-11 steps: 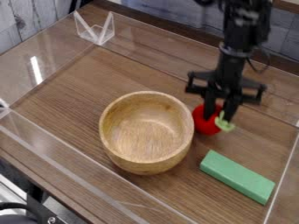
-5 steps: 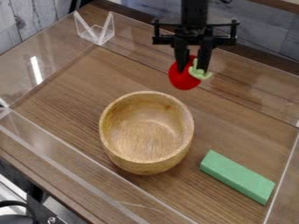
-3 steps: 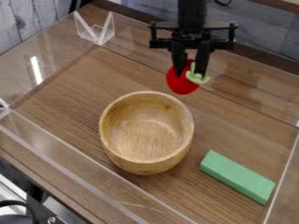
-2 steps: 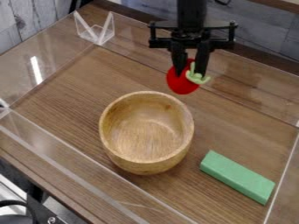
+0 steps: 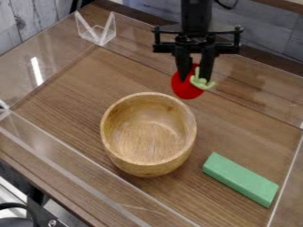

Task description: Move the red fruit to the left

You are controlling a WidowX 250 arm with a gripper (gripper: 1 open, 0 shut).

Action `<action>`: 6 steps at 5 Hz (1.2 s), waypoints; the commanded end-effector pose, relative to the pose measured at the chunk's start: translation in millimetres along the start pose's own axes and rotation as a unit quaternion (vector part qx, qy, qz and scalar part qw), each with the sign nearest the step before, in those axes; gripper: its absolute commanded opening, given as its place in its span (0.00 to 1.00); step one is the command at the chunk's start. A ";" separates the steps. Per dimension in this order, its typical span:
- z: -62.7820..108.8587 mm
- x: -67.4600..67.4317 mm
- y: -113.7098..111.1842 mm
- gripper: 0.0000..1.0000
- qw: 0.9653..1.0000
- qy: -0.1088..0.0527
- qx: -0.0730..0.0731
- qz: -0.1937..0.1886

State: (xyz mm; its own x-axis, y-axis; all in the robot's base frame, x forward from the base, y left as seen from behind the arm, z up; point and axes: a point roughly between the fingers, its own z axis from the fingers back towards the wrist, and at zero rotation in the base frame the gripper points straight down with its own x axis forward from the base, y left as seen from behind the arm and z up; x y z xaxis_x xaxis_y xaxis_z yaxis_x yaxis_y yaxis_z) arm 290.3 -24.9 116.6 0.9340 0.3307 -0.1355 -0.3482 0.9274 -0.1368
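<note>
Black gripper hangs in the upper right of the frame, pointing almost straight down. Jaws closed on the red fruit, which sits between the fingers, green leafy cap at its right side. Fruit is above and to the right of the wooden bowl, apart from its rim; contact with the counter cannot be told. Bowl upright, centre of frame. Green block lies flat at lower right, well apart from the bowl. Clear plastic walls border the wood-grain surface.
</note>
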 end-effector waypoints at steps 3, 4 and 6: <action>19.8 -0.7 -9.8 0.00 0.999 -0.036 -0.022 -0.019; 20.1 -0.7 -10.8 0.00 0.999 -0.036 -0.025 -0.022; 28.3 1.9 12.5 0.00 0.996 -0.033 -0.023 -0.074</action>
State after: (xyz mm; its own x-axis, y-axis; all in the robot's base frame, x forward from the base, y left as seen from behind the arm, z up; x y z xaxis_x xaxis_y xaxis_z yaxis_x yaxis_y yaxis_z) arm 287.9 -6.6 125.3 0.9702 0.2172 -0.1070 -0.2344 0.9534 -0.1898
